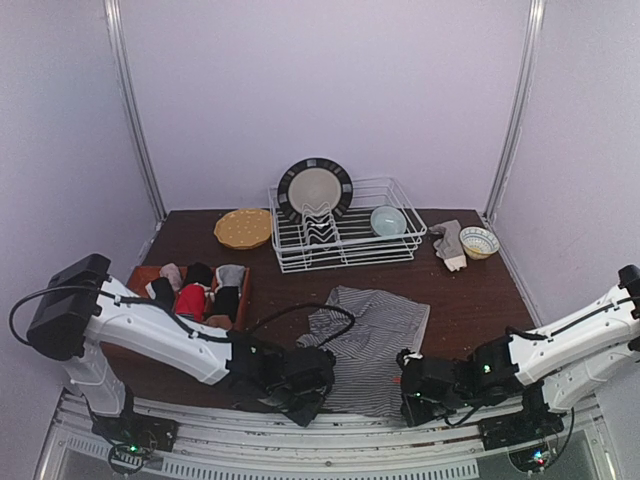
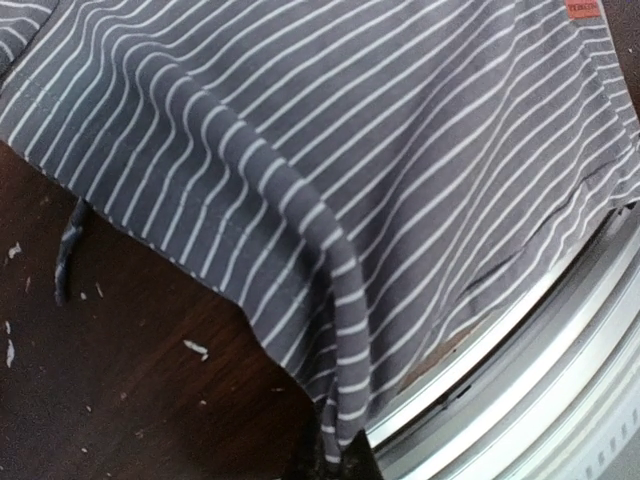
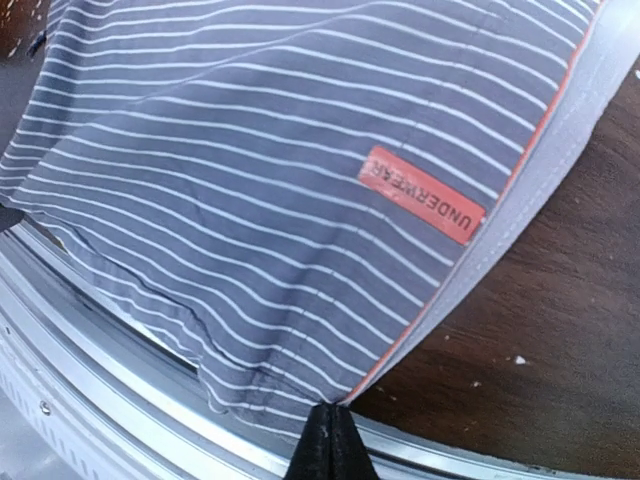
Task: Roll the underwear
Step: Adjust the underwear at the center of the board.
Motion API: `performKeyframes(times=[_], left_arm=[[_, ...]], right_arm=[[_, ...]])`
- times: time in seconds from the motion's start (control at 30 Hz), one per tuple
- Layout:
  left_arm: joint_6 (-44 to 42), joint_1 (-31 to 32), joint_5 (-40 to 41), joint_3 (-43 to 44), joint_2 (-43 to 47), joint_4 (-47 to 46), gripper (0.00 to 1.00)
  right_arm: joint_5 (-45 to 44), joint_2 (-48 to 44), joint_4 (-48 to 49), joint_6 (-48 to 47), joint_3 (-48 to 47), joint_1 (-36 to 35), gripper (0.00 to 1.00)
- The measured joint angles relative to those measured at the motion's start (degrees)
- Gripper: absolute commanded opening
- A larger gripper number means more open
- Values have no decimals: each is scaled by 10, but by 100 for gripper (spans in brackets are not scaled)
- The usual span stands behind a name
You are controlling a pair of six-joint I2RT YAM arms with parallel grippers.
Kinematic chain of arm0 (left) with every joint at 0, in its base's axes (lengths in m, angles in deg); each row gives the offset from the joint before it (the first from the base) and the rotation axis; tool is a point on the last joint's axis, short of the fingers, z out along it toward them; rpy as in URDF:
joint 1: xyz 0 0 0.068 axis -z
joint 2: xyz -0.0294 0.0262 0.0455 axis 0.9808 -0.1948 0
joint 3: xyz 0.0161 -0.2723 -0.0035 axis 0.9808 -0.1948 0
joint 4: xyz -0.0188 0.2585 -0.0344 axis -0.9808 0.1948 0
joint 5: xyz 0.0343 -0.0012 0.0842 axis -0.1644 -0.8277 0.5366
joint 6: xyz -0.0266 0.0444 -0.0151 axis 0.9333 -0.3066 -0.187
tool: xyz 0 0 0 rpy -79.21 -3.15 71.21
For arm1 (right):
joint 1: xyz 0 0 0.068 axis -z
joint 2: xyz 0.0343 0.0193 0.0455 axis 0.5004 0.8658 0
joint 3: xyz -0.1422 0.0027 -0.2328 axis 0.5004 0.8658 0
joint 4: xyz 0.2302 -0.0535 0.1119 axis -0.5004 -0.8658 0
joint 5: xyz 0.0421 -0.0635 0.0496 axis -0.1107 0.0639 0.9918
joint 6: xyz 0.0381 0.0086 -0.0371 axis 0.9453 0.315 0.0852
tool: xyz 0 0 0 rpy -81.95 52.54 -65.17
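While spare underwear (image 1: 200,292) sits bunched in box (image 1: 140,275) far left, step in hand looks like corner grasp. Left gripper (image 2: 345,455): fingers pinched tight on near-left corner of striped underwear (image 1: 372,335) (spread on table (image 1: 480,300), centre, at near edge). Right gripper (image 3: 328,445): fingers clamped on waistband hem, near-right corner. Next move likely calls for even lift of both corners, fold away, roll tight.

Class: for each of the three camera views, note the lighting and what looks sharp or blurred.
Top external: soft, even light, violet tint on the walls, the striped underwear small but legible. Left wrist: stripes crisp, the pale metal rail bright and softer. Right wrist: the orange label sharp, the right gripper's fingers dark, without detail.
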Motion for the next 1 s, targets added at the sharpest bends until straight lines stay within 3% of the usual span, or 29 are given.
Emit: performKeyframes(times=[0.13,0.17,0.27,0.3,0.37,0.43,0.5,0.57,0.77,1.0], left_arm=[[0,0,5,0,0,2,0],[0,0,5,0,0,3,7],[-8,0,5,3,0,7,48],[-5,0,6,6,0,10,56],[-9,0,8,12,2,19,67],[-14,0,14,17,9,29,76],[-29,0,28,28,23,49,78],[-45,-4,43,52,34,70,75],[-132,-81,54,222,-23,93,64],[-205,-191,52,381,-182,97,61]], right_arm=[[-16,-34,-17,5,3,-1,0],[-24,-49,-25,7,3,-1,0],[-56,-99,-49,12,3,-1,0],[-66,-110,-60,14,3,-1,0],[-87,-129,-89,23,3,1,0],[-103,-138,-113,26,3,2,16],[-118,-144,-136,30,3,3,30],[-136,-152,-152,28,3,4,37],[-169,-150,-153,-13,-17,59,42],[-97,-74,-43,-98,-26,97,41]])
